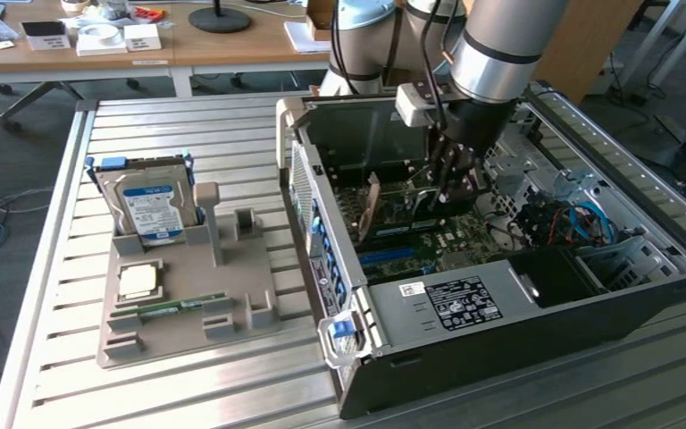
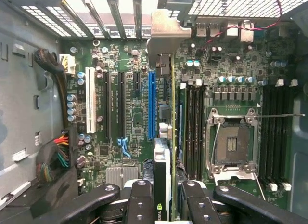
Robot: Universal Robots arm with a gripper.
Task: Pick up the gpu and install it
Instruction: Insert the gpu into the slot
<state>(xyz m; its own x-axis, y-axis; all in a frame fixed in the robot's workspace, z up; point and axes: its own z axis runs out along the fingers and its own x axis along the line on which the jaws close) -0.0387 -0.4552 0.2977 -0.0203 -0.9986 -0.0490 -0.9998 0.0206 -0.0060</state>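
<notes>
Your black-fingered gripper [image 2: 166, 197] is clamping, part-closed, on the gpu [image 2: 162, 159], a thin dark circuit card with a silvery end bracket, holding it edge-down inside the open black computer case [image 1: 498, 357], right of centre in the exterior view. It is sitting just beside the long blue motherboard slot [image 2: 151, 103]; if its edge is riding off any slot, pressing risks bending the card or snagging the bracket.
</notes>
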